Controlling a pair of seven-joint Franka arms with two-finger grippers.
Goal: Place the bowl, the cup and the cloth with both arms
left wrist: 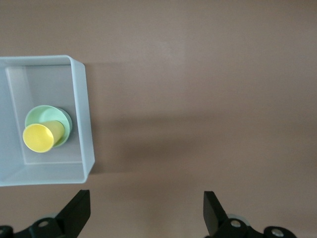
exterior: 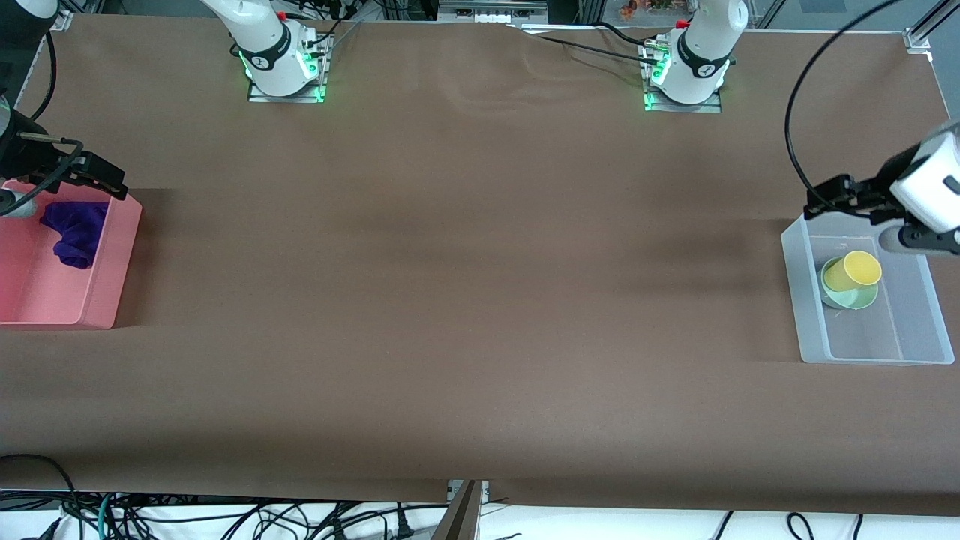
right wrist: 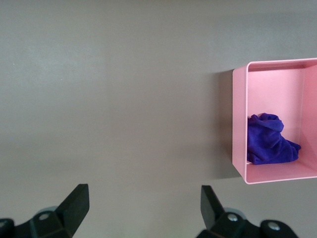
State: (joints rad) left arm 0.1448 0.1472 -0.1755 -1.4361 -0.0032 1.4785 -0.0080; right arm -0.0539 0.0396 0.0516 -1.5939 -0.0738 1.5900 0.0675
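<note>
The purple cloth lies crumpled in a pink bin at the right arm's end of the table; it also shows in the right wrist view. The mint-green bowl sits in a clear bin at the left arm's end. The yellow cup lies tipped in the bowl. Both show in the left wrist view, the bowl and the cup. My right gripper is open and empty, up over the table beside the pink bin. My left gripper is open and empty, up beside the clear bin.
The brown table cover stretches bare between the two bins. The arm bases stand along the edge farthest from the front camera. Cables hang below the nearest edge.
</note>
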